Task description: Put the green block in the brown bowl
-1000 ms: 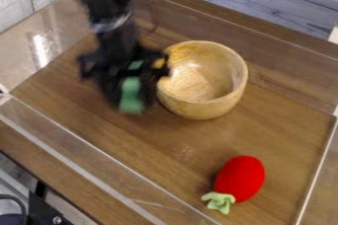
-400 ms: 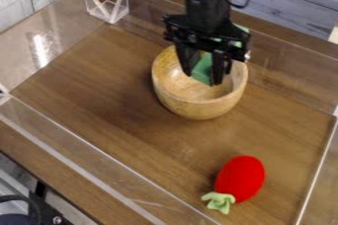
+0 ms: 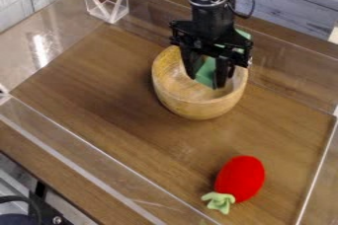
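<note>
One brown bowl (image 3: 199,93) is seen on the wooden counter (image 3: 93,96), a little toward twelve o'clock from the middle of the view; it is round, light tan and thick-walled, and its near wall and left rim are in plain sight. Over its opening the black gripper (image 3: 211,68) is held pointing straight down, with the arm rising from it toward twelve o'clock; the gripper is seen closed on the green block (image 3: 209,69), which is held between the dark fingers (image 3: 195,59) just above the bowl's hollow, toward the bowl's two o'clock side; whether the block touches the bowl's inner wall cannot be told. No other contents are visible in the part of the bowl that is not hidden by the gripper. One green block is counted, one bowl, and one red strawberry toy (image 3: 238,181) with green leaves, lying on the counter at five o'clock, well apart from the bowl; one clear plastic stand (image 3: 105,4) is placed at eleven o'clock, near the counter's far edge.
</note>
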`<state>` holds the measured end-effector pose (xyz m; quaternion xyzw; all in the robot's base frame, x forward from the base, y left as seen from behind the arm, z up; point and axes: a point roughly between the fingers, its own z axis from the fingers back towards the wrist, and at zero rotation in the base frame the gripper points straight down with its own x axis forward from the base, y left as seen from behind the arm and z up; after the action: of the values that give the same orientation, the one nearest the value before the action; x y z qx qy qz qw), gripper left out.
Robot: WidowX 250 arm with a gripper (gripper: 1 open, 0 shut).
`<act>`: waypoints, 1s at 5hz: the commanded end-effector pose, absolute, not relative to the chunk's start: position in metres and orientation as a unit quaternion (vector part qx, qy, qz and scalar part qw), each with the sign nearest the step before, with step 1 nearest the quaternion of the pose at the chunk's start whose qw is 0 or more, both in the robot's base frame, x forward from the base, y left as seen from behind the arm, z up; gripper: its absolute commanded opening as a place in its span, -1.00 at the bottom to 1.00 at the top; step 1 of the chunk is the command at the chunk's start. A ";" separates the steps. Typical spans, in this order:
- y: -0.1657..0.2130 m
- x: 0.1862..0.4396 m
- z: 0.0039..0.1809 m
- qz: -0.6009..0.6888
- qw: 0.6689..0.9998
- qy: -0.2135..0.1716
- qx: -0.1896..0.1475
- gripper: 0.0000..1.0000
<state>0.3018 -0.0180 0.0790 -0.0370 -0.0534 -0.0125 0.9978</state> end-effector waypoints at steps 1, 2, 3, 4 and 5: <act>-0.010 0.315 0.091 -0.008 0.996 -0.081 -0.029 -1.00; -0.005 0.317 0.089 -0.004 0.996 -0.082 -0.023 -1.00; 0.004 0.323 0.086 0.002 0.996 -0.081 -0.021 -1.00; 0.013 0.329 0.082 0.009 0.997 -0.080 -0.020 -1.00; 0.021 0.335 0.079 0.016 0.997 -0.079 -0.019 -1.00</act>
<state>0.3251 0.0179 0.0628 -0.0224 -0.0502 0.0188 0.9983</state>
